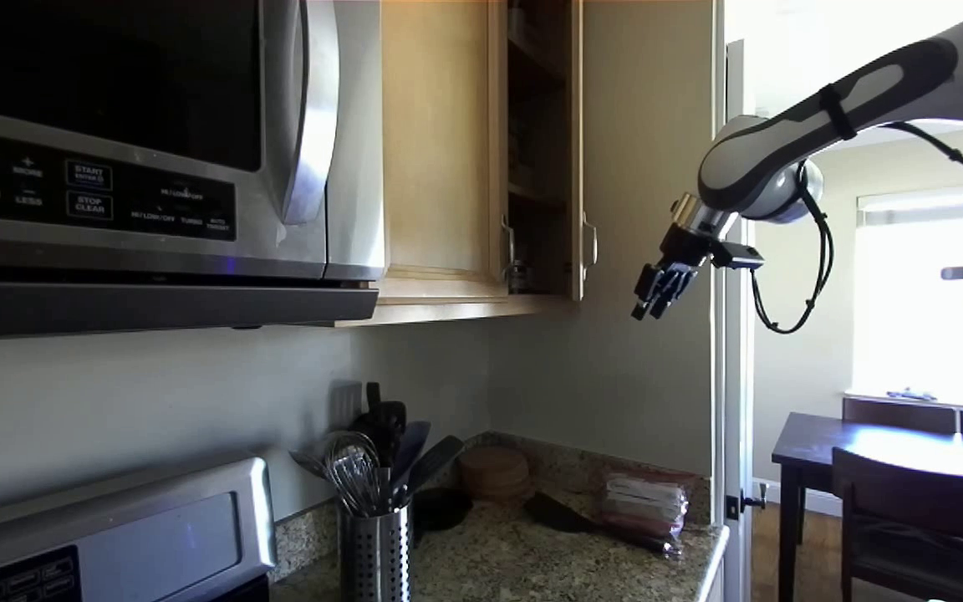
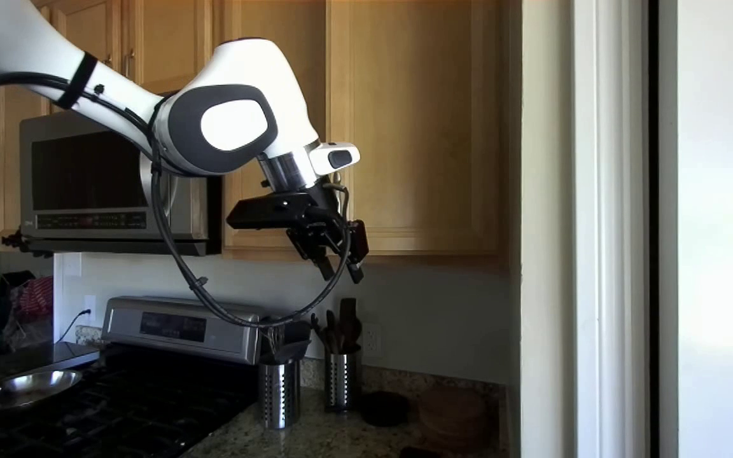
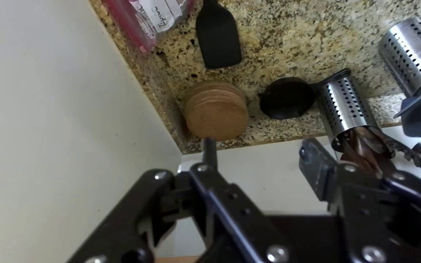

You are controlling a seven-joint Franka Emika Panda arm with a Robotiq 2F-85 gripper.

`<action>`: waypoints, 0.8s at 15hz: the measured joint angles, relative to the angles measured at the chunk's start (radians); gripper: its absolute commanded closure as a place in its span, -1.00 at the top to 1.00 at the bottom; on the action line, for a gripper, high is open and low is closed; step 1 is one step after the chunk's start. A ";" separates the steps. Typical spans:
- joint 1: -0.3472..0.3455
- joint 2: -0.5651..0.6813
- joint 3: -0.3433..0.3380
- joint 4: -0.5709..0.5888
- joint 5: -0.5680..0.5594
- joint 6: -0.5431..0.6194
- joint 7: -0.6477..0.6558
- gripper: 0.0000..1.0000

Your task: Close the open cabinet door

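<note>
find the tall, light-tan wooden cabinet door (image 1: 577,150) swung open above the speckled granite counter (image 1: 481,552); expect rigid, fairly light handling; grip or push at the small, bowed silver handle (image 1: 593,242); note empty, spread fingertips (image 3: 313,166) on the black metal gripper (image 3: 260,146).

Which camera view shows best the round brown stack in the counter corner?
The wrist view, because there the round brown stack is largest and clearest, its layers visible. In both exterior views it also appears, but smaller and dimmer.
</note>
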 measured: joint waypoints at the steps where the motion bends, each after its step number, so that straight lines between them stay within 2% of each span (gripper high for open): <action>1: -0.002 0.018 -0.009 0.020 0.010 0.000 0.000 -0.48; 4: 0.000 0.062 -0.023 0.086 0.070 -0.008 0.000 -0.83; 7: 0.017 0.079 -0.026 0.149 0.158 -0.044 -0.003 -0.97; 12: 0.057 0.084 -0.026 0.209 0.302 -0.044 -0.013 -0.87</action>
